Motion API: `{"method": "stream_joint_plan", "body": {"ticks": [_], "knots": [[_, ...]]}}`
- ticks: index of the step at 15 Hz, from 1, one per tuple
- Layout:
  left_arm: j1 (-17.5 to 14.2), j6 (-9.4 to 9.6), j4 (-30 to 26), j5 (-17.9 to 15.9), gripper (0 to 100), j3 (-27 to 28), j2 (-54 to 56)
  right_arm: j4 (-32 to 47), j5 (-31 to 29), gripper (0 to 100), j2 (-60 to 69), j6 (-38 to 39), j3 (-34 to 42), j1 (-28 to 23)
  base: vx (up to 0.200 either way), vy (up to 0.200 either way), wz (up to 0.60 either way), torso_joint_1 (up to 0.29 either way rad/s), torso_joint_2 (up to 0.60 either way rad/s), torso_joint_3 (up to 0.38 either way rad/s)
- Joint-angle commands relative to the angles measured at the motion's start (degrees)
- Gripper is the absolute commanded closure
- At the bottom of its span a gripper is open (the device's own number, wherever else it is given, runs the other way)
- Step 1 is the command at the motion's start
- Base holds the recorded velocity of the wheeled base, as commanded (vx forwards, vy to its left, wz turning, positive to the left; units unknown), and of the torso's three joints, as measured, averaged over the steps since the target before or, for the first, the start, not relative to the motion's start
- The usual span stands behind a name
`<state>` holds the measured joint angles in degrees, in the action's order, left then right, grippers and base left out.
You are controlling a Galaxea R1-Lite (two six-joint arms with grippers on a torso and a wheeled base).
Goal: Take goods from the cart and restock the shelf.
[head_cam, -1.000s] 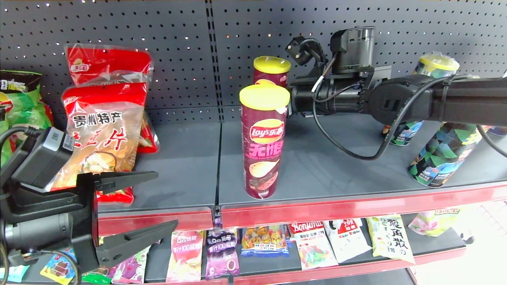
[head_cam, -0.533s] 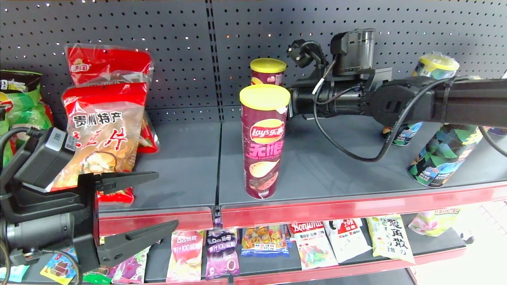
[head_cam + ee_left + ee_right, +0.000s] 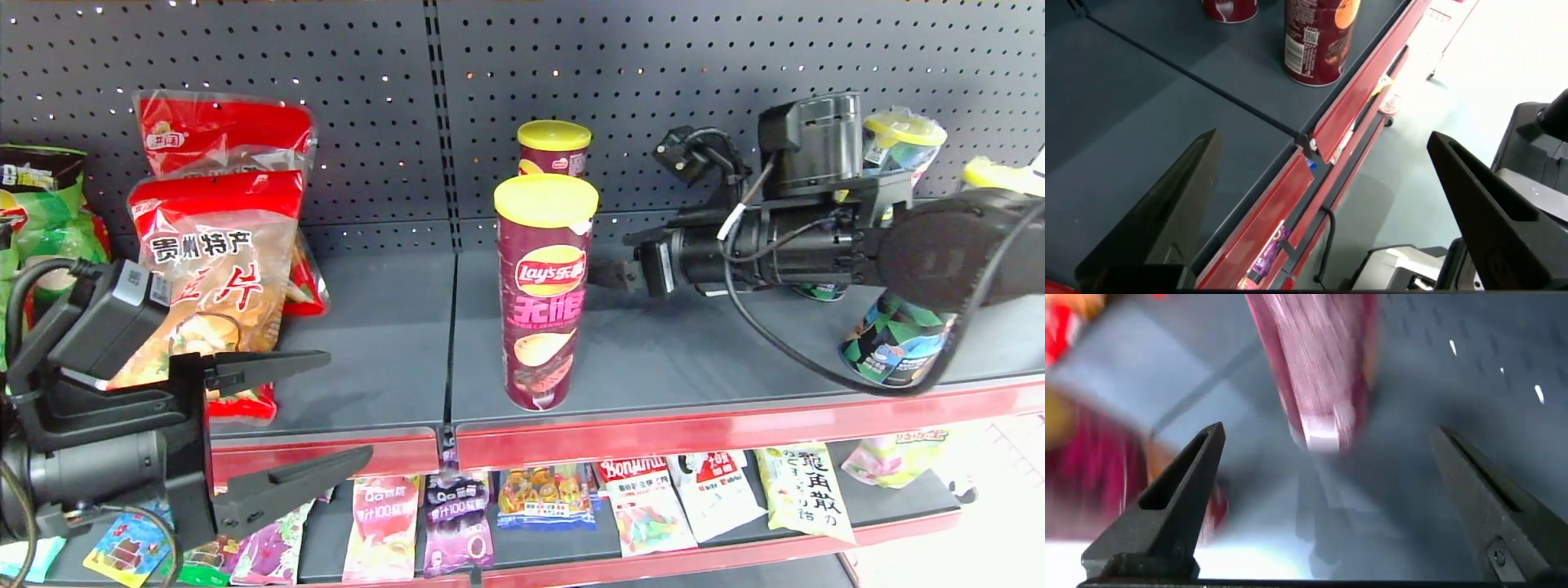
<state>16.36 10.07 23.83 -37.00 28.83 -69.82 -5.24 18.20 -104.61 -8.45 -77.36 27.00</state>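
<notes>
Wide and empty at left gripper point(image 3: 347, 406), before the shelf point(image 3: 367, 343); likewise at right gripper point(image 3: 1327, 431), near the chip can point(image 3: 545, 302).

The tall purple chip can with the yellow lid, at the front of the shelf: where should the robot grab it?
Probably round the middle of the front can, coming in level from its right, where the shelf is bare. It stands upright, tall and round, so squeezing opposite sides should hold it. Avoid the yellow lid, which might pop off.
</notes>
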Motion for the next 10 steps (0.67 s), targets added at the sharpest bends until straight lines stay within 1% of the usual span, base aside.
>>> {"method": "stream_joint_plan", "body": {"ticks": [1,2,3,6,7,8,9,10], "knots": [[0.16,0.13,0.16,0.88,0,0.96,-2.69,-0.12,-0.71,0,9.51,-0.08,9.25,-0.9,0.0,0.0,0.0,0.0,0.0,0.0],[0.16,0.3,0.16,1.31,0,1.4,-3.57,-0.12,-0.8,0,10.83,-0.08,11.0,-0.9,0.0,0.0,0.0,0.0,0.0,0.0],[0.87,0.48,0.25,2.37,0,2.99,-5.77,-0.21,-1.06,0,14.43,-0.08,15.84,-0.9,0.0,0.0,0.0,0.0,0.0,0.0],[5.79,0.39,0.25,6.06,0,7.56,-11.48,-0.3,-0.89,0,25.07,0.01,28.67,-0.63,0.0,0.0,0.0,0.0,0.0,0.0],[6.49,0.48,0.25,6.15,0,8.17,-12.45,-0.3,-0.8,0,27.09,0.01,30.69,-0.63,0.0,0.0,0.0,0.0,0.0,0.0],[8.43,0.48,0.25,6.68,0,10.02,-15.09,-0.3,-0.71,0,32.63,0.1,35.44,-0.81,0.0,0.0,0.0,0.0,0.0,0.0],[9.57,0.48,0.34,7.91,0,11.25,-17.2,-0.3,-0.71,0,36.23,0.36,37.99,-0.9,0.0,0.0,0.0,0.0,0.0,0.0],[10.1,0.48,0.25,8.35,0,11.86,-18.08,-0.3,-0.71,0,37.81,0.71,38.95,-0.9,0.0,0.0,0.0,0.0,0.0,0.0]]}}
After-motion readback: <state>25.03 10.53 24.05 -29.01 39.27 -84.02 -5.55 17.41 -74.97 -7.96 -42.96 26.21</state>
